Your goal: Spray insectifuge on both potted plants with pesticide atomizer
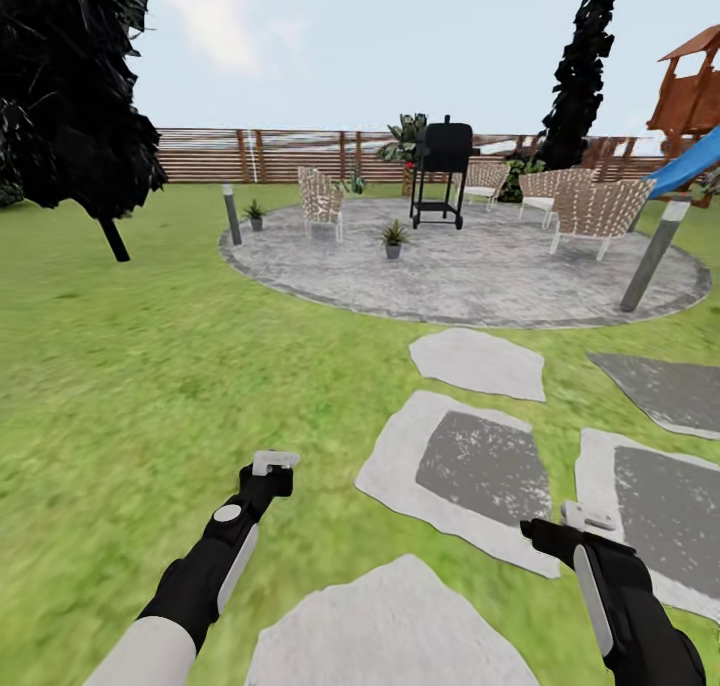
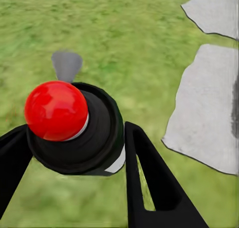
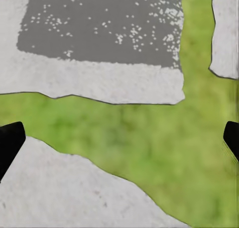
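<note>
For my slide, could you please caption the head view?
The left gripper hovers over grass and the right one over stepping stones facing the patio with two potted plants.

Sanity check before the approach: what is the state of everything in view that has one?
left gripper: red-topped black object between its fingers, grip unclear
right gripper: open, empty
near potted plant: upright on the patio
far potted plant: upright by the patio's edge
grill: lid shut
chairs: upright
</note>
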`<state>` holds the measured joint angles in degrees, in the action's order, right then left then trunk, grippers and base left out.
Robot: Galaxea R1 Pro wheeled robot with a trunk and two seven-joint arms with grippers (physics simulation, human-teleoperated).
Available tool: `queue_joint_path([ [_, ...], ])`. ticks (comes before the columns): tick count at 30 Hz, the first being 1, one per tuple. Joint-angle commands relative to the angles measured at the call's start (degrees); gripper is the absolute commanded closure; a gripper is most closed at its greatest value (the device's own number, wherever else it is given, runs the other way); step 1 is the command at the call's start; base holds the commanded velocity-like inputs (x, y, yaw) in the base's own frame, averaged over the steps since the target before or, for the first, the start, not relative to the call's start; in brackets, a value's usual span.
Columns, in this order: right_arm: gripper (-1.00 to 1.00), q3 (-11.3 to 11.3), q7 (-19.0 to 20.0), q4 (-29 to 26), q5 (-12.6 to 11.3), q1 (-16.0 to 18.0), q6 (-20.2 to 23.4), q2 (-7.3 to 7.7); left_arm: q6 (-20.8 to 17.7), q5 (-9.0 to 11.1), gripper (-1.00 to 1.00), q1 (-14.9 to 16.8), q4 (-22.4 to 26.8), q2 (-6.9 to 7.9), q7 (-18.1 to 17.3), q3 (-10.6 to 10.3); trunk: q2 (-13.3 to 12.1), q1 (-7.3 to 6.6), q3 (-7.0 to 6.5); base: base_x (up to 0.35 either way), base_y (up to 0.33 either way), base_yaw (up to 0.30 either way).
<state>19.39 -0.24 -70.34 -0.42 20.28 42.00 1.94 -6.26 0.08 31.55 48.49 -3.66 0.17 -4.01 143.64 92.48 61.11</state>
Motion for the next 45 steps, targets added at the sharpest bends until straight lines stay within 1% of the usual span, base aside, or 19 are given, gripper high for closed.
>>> queue_joint_path([
  [1,-1.0,-0.01,-0.03,-0.06,-0.02,0.03,0.28,0.0,-0.33,0.01,1.0,0.01,0.12,0.01,0.02,-0.04,0.02,0.02,0.03,0.338,0.0,-0.244],
  [9,-1.0,-0.05,-0.03,-0.06,-0.02,0.02,0.28,-0.01,-0.32,0.01,1.0,0.01,0.12,0.0,0.02,-0.04,0.02,0.02,-0.01,0.338,0.0,-0.113],
  [27,-1.0,-0.12,-0.07,-0.06,0.03,0.02,0.24,0.02,-0.32,0.01,1.0,0.01,0.12,0.06,0.08,0.1,0.02,0.02,-0.02,0.338,0.0,-0.002],
  [38,-1.0,-0.14,-0.04,0.32,0.07,0.02,0.19,0.08,-0.33,0.09,1.0,0.01,0.12,0.45,0.03,0.48,0.02,0.02,-0.02,0.339,0.0,0.0],
  [45,-1.0,-0.14,-0.03,0.31,0.07,0.02,0.19,0.08,-0.33,0.1,1.0,0.01,0.11,0.44,0.02,0.41,0.02,0.02,-0.02,0.339,0.0,0.0],
])
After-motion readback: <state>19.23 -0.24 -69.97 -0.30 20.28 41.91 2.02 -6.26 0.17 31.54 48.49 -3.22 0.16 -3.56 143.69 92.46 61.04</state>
